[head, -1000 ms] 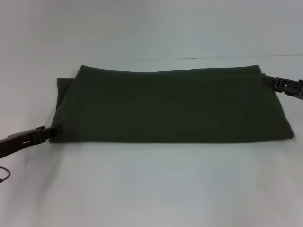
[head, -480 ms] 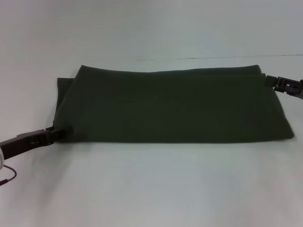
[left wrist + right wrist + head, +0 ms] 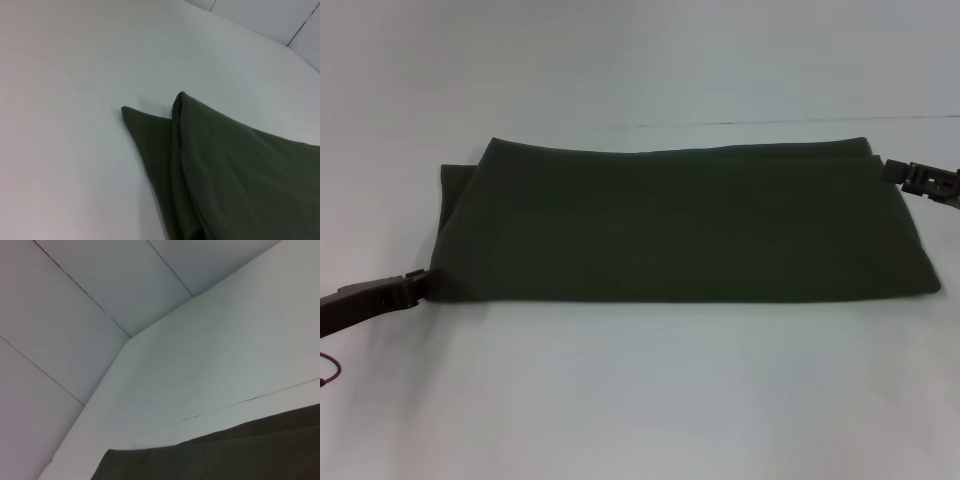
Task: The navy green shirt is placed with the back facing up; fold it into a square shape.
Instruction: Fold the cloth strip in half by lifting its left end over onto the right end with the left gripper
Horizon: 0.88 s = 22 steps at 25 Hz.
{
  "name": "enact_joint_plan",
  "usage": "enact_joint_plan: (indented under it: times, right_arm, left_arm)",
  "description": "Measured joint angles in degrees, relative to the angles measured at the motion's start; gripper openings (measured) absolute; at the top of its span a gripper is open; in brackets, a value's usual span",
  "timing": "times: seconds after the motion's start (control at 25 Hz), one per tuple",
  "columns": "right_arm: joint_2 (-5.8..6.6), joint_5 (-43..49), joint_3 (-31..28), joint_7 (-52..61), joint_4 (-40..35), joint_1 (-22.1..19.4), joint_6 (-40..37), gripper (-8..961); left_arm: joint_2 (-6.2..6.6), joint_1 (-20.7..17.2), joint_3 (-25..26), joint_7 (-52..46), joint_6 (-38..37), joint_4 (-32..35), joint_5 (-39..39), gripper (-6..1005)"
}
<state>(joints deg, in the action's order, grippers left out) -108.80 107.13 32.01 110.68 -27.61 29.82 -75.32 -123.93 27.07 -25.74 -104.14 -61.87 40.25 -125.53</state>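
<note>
The shirt (image 3: 680,225) is seen spread across the middle of the white desk (image 3: 640,400), already folded into a long, wide band running from left to right, with a second layer showing past its far left corner. In the head view the left gripper (image 3: 420,285) is found low at the band's near left corner, its tip right against the fabric edge; whether cloth is caught in its jaws, or how far they are parted, cannot be told. Over on the other side, the right gripper (image 3: 892,170) is placed at the far right corner of the band, touching or just beside the edge, and the state of its jaws cannot be made out either. From the left wrist view the shirt (image 3: 235,170) is shown as two stacked layers, the upper fold lying on a lower one that pokes out to a point on the desk (image 3: 75,100). In the right wrist view only a dark strip of the shirt (image 3: 225,455) is caught along one edge, with the pale desk (image 3: 210,365) and the panelled wall (image 3: 75,300) beyond it. A thin red cable (image 3: 330,370) is glimpsed below the left arm.
</note>
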Motion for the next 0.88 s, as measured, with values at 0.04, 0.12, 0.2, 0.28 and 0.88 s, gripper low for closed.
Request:
enact_joint_plan:
  times: [0.04, 0.12, 0.2, 0.28, 0.88]
  right_arm:
    - [0.0, 0.0, 0.0, 0.0, 0.0, 0.0, 0.0, 698]
    - [-0.01, 0.0, -0.1, 0.0, -0.1, -0.1, 0.0, 698]
    - [-0.06, 0.0, -0.1, 0.0, -0.1, -0.2, 0.0, 698]
    - [-0.06, 0.0, 0.0, 0.1, -0.1, -0.2, 0.0, 698]
    - [0.61, 13.1, 0.4, 12.5, -3.1, -0.4, 4.8, 697]
  left_arm:
    - [0.0, 0.0, 0.0, 0.0, 0.1, 0.0, -0.1, 424]
    - [0.0, 0.0, 0.0, 0.0, 0.0, 0.0, -0.3, 347]
    - [0.0, 0.2, 0.0, 0.0, 0.0, 0.0, -0.5, 253]
    - [0.0, 0.3, 0.0, 0.0, 0.0, 0.0, -0.6, 159]
    - [0.09, -0.6, 0.6, -0.5, -4.5, 2.4, -0.7, 26]
